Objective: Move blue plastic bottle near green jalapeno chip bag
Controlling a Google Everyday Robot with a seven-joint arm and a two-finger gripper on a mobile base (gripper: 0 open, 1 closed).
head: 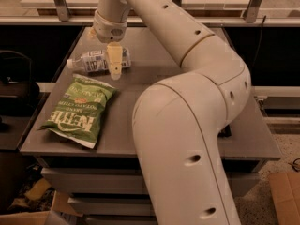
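The blue plastic bottle [93, 61] lies on its side at the back left of the grey table [154, 83], with its white cap pointing left. The green jalapeno chip bag [79, 110] lies flat just in front of the bottle, a short gap away. My gripper [114, 63] hangs down from the arm's wrist [108, 28] right over the bottle's right end and covers part of it. I cannot tell whether it touches the bottle, but it does not hold it.
My big white arm [187, 139] fills the middle and right of the view and hides much of the table. A dark chair [14, 83] stands to the left. Cardboard boxes [286, 196] lie on the floor. A rail runs behind the table.
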